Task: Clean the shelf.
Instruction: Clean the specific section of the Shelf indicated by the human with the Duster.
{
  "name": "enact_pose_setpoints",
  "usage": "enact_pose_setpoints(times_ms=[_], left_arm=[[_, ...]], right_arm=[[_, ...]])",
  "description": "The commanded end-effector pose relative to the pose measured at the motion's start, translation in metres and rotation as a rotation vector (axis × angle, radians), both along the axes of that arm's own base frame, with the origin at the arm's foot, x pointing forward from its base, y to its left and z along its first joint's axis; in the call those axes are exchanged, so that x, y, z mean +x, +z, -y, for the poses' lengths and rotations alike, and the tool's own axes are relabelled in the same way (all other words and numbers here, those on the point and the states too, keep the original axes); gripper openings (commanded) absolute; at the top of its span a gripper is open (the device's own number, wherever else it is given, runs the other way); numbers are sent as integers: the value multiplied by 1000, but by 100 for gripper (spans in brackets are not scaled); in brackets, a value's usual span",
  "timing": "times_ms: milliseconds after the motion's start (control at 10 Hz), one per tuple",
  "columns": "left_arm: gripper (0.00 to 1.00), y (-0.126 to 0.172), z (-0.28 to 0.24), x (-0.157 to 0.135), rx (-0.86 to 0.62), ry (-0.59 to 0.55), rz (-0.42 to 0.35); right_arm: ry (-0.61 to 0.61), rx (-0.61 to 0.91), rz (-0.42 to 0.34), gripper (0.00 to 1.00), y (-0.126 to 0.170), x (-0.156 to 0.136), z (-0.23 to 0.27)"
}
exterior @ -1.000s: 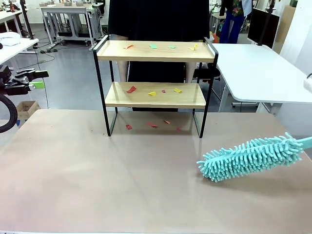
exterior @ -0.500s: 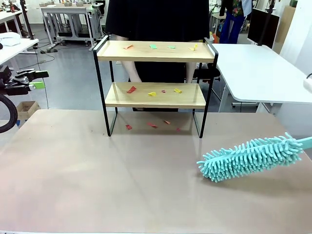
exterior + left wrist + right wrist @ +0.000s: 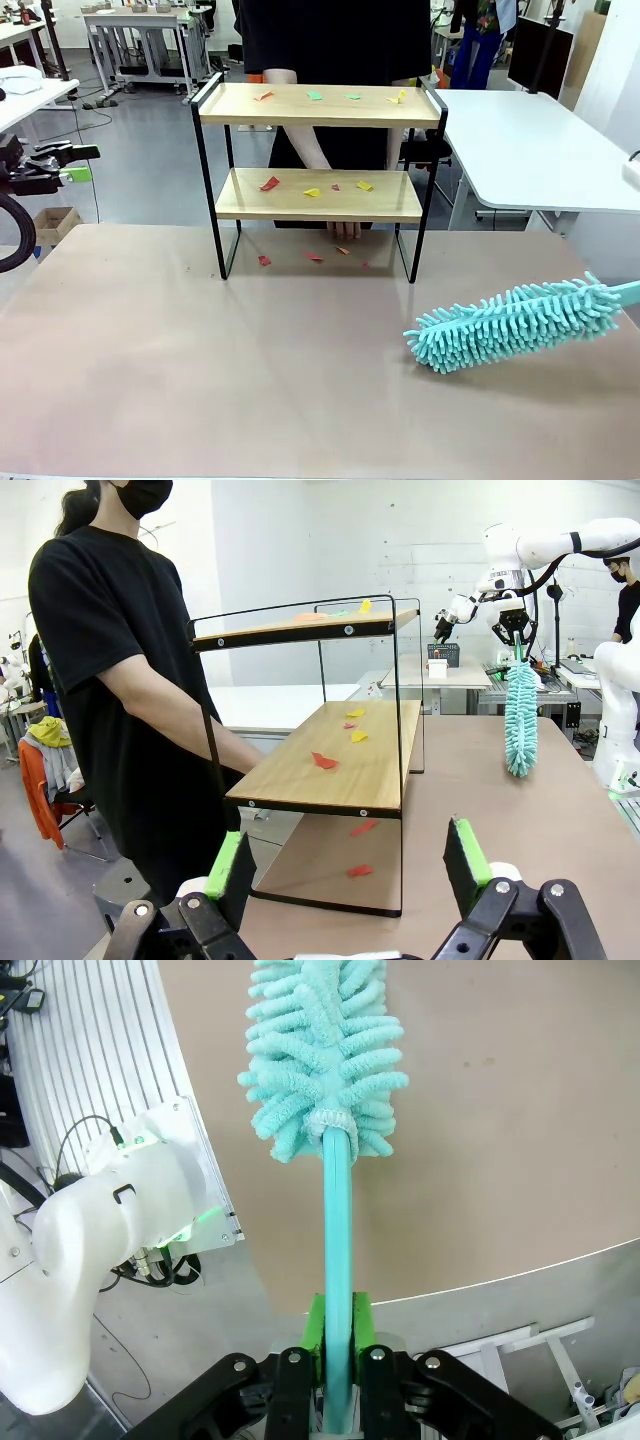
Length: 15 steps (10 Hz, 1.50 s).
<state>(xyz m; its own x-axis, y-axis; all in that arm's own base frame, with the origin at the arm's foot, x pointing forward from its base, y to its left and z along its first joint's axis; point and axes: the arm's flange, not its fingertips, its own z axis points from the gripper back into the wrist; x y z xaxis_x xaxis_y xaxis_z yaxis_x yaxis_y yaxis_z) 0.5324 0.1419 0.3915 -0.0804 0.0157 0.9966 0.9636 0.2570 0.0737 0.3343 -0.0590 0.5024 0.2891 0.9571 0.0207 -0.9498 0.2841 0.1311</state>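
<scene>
The shelf (image 3: 300, 206) stands at the table's far middle, with small red, yellow and green paper scraps (image 3: 314, 95) on both boards and on the table under it. A teal fluffy duster (image 3: 510, 322) hovers low over the table at the right, its handle leaving the picture's right edge. My right gripper (image 3: 338, 1345) is shut on the duster's handle (image 3: 338, 1220). My left gripper (image 3: 80, 163) hangs open at the far left, off the table. In the left wrist view its gripper (image 3: 345, 860) faces the shelf (image 3: 330, 770) end-on, open and holding nothing. A person's hand (image 3: 345, 230) reaches down behind the lower board.
The person in black (image 3: 120, 680) stands right behind the shelf. A white table (image 3: 530, 150) sits at the back right. Bare tan tabletop (image 3: 200, 380) stretches in front of the shelf. Below the duster the table's edge and a white robot base (image 3: 100, 1250) show.
The person's arm has come down behind the shelf, and the hand now rests at table level under the lower board. Both arms and the duster have stayed put.
</scene>
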Motion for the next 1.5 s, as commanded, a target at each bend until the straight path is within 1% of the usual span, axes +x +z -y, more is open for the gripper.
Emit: enact_pose_setpoints(times_ms=[0, 1000, 1100, 1200, 1300, 1400], left_arm=[[100, 2, 0, -1, 5, -3, 12], [100, 2, 0, -1, 5, -3, 12], [100, 2, 0, -1, 5, -3, 12], [100, 2, 0, -1, 5, -3, 12], [100, 2, 0, -1, 5, -3, 12], [100, 2, 0, -1, 5, -3, 12]], right_arm=[[-3, 2, 5, 13, -1, -1, 2], [0, 0, 0, 13, 0, 0, 0], [-48, 37, -10, 13, 9, 0, -12], [-61, 87, -15, 13, 15, -1, -29], [-75, 129, -7, 13, 18, -1, -51], [-121, 161, 12, 13, 18, 1, -72]])
